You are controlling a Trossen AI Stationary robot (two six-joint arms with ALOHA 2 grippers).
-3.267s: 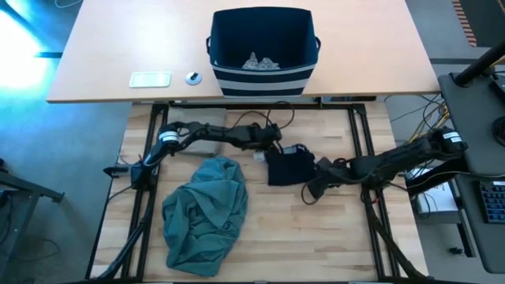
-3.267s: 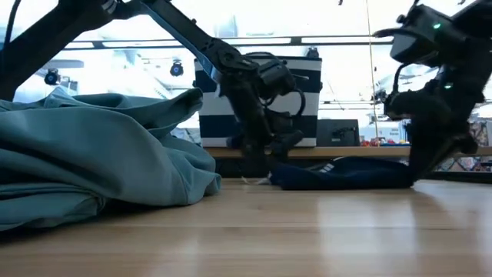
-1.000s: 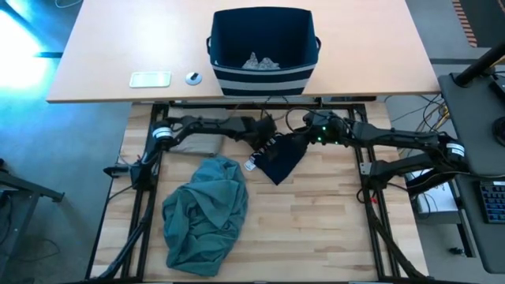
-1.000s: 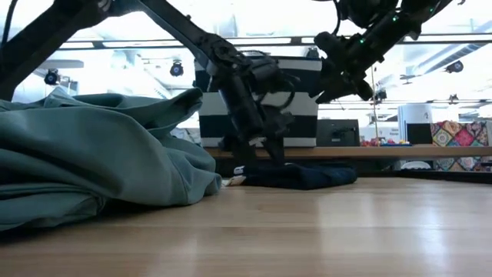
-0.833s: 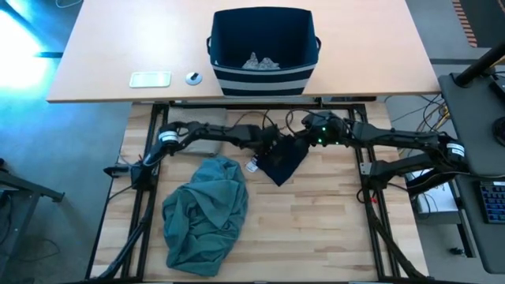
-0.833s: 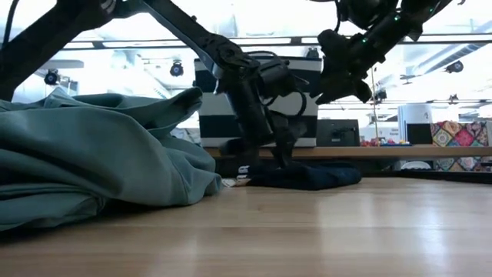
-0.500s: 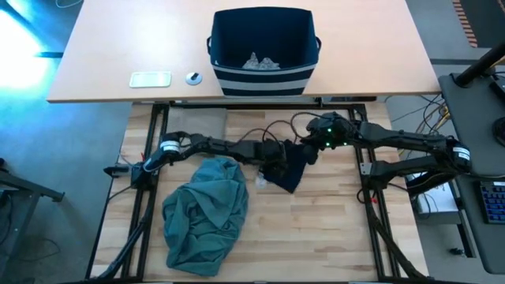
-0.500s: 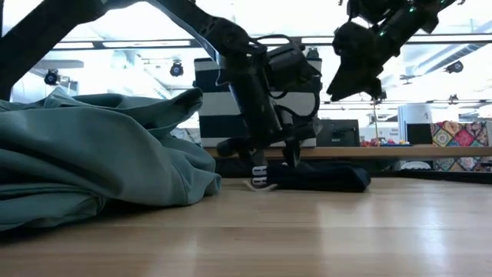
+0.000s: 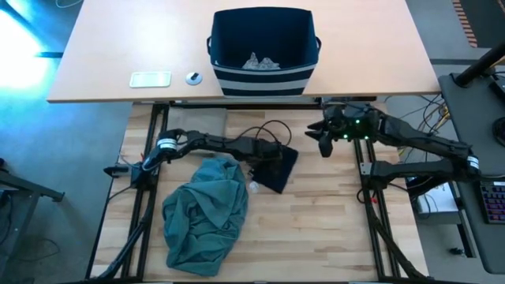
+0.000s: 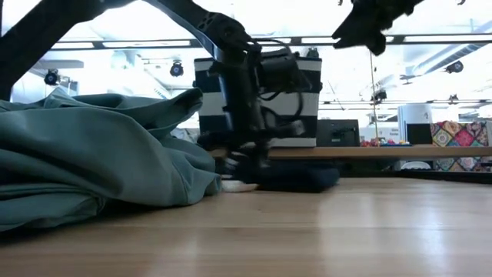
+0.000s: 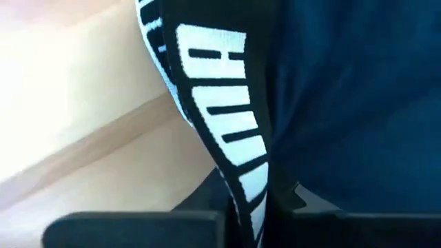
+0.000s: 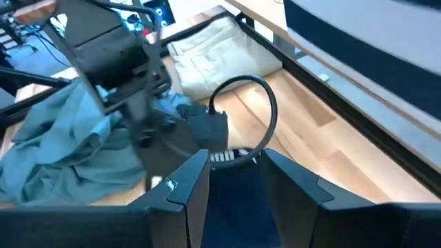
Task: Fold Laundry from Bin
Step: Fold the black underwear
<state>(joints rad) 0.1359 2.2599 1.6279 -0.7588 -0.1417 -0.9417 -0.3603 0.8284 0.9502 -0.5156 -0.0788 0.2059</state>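
Note:
The navy garment [image 9: 278, 167] lies folded flat on the wooden table near its middle; it also shows in the low view [image 10: 300, 178]. My left gripper [image 9: 261, 162] stands on its left side, shut on it. My right gripper [image 9: 323, 136] is open and empty, raised above the table to the garment's right and clear of it. The large teal garment [image 9: 203, 214] lies heaped at the near left. The beige garment [image 12: 222, 49] lies flat at the far left. The striped navy bin [image 9: 263, 52] stands on the desk beyond, with small grey pieces [image 9: 260, 61] inside. My left gripper pinches the navy garment's edge band with the black-and-white lettering [image 11: 227, 158] between its two fingers. The fingers [image 10: 247, 158] come from above, pointing down. The garment lies on the table, and the band's white end [image 10: 235, 185] sticks out beside the gripper.
A black cable [image 12: 256, 103] loops above the table beside the left arm. A small white flat device [image 9: 150, 79] and a round object [image 9: 193, 77] lie on the far desk. Bare wood shows at the table's near right [image 9: 316, 237].
My left gripper has gone toward the table's near edge with the navy garment, which has slid along the table and turned. My right gripper has risen and moved toward the table's far edge, away from the garment.

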